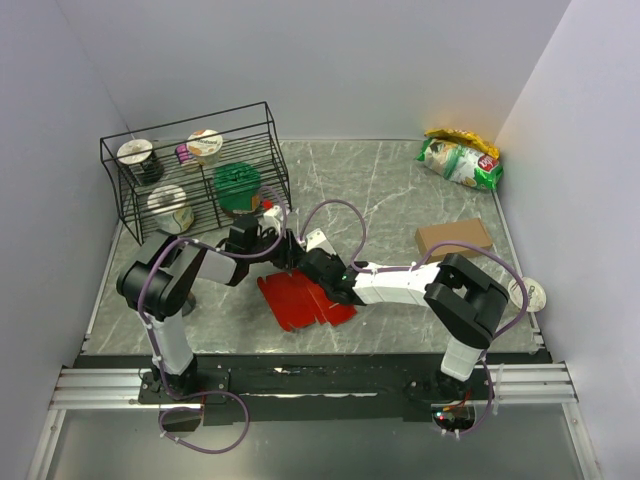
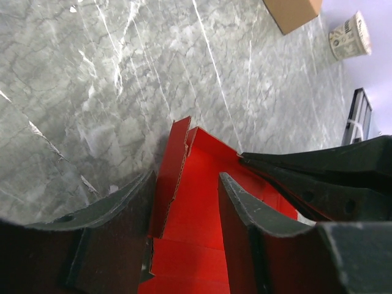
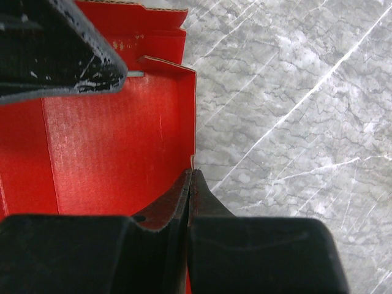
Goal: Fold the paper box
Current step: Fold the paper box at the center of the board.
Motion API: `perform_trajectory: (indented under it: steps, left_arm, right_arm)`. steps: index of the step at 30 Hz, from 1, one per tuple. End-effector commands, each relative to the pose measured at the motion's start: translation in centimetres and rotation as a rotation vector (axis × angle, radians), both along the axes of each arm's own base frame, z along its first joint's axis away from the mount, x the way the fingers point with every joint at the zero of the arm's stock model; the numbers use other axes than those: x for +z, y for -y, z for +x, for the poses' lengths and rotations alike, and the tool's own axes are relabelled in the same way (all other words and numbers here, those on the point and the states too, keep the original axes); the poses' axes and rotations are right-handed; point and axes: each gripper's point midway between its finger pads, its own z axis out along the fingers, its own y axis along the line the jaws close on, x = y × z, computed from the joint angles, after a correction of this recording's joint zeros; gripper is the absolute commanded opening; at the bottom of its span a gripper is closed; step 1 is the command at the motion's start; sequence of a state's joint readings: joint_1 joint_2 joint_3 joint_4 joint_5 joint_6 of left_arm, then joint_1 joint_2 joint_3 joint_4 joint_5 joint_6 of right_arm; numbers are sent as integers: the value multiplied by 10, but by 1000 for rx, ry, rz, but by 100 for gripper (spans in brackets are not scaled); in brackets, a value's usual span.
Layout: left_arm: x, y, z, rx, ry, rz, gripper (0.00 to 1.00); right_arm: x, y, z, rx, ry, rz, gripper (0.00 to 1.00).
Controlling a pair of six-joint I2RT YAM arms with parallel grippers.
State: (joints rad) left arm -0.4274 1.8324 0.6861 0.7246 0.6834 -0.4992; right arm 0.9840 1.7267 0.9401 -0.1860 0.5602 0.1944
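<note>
The paper box (image 1: 300,302) is a bright red creased card sheet lying on the marble table, with its far flaps standing up. In the left wrist view one upright flap (image 2: 171,177) stands between the jaws of my left gripper (image 2: 187,177). The jaws are apart; the flap leans by the left finger (image 2: 116,233). My right gripper (image 3: 192,174) is shut on the thin edge of a raised red wall (image 3: 122,141). Seen from above, both grippers meet over the sheet's far edge, the left gripper (image 1: 284,250) just left of the right gripper (image 1: 316,266).
A black wire rack (image 1: 190,170) holding cups and a green tub stands at the back left, close behind the left arm. A brown cardboard box (image 1: 453,238) lies at the right, a snack bag (image 1: 460,160) at the back right, and a paper cup (image 1: 527,295) by the right edge.
</note>
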Motion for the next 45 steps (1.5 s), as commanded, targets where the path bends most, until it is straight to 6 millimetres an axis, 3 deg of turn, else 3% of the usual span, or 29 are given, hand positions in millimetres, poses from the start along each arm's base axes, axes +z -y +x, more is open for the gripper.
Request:
perform_trajectory:
  steps: [1,6,14,17,23,26,30,34,37,41,45]
  left_arm:
    - [11,5,7,-23,88,0,50]
    - [27,3,13,45,88,-44,53]
    - [34,-14,46,235,54,-30,56]
    - [27,-21,44,253,52,19,60]
    - [41,-35,41,293,100,19,66]
    - [43,-39,36,303,107,16,66]
    - [26,-51,27,349,70,52,65]
    - [17,-55,15,378,34,21,56]
    - [8,-53,0,378,4,11,51]
    - [-5,-34,-18,321,-30,25,44]
    - [-12,-21,-28,283,-63,1,36]
  right_arm:
    - [5,2,2,-24,23,13,0]
    - [6,1,1,-25,23,16,0]
    - [9,6,3,-20,47,-4,0]
    - [16,13,8,-15,81,-57,0]
    - [36,16,24,29,165,-120,0]
    - [48,22,32,57,199,-202,0]
    - [66,27,41,66,242,-245,0]
    - [78,31,48,54,275,-293,0]
    - [84,29,51,50,285,-305,0]
    - [94,24,53,38,297,-297,0]
    - [95,12,43,45,296,-274,0]
